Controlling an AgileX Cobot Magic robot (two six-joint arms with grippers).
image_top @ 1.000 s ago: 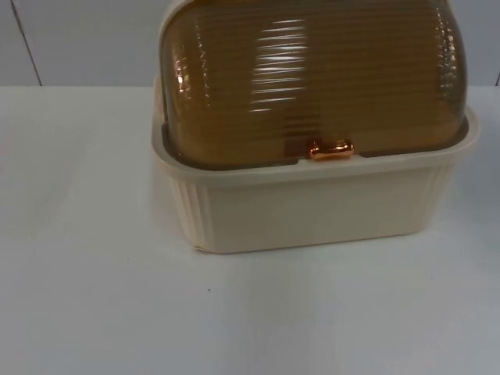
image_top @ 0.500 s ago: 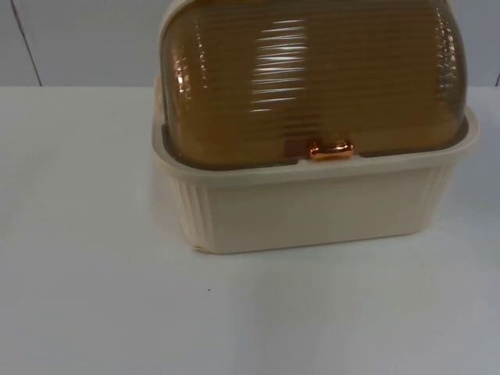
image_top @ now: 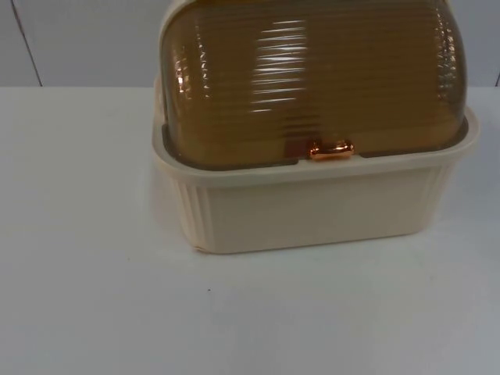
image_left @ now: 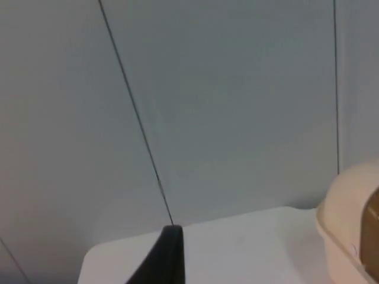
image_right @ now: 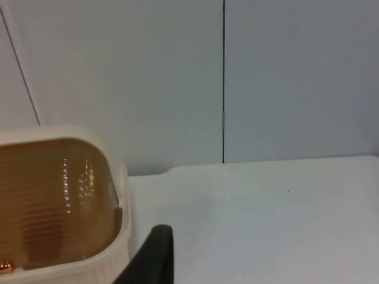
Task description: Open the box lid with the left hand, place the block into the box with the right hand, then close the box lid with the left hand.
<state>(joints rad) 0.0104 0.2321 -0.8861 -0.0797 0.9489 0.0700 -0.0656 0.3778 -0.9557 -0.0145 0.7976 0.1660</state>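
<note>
Box (image_top: 312,199): cream, ribbed, at 12 o'clock on the tabletop (image_top: 94,297). Amber lid (image_top: 312,78) shut, copper handle (image_top: 330,150) facing 6 o'clock for reach. Left end effector (image_left: 166,260) and right end effector (image_right: 151,257) wait aside; opening cannot be told. Lid top cut off.

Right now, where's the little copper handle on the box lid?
In the top view, the copper handle sits at the front lower edge of the closed amber lid, just above the cream box's rim, slightly right of centre.
</note>
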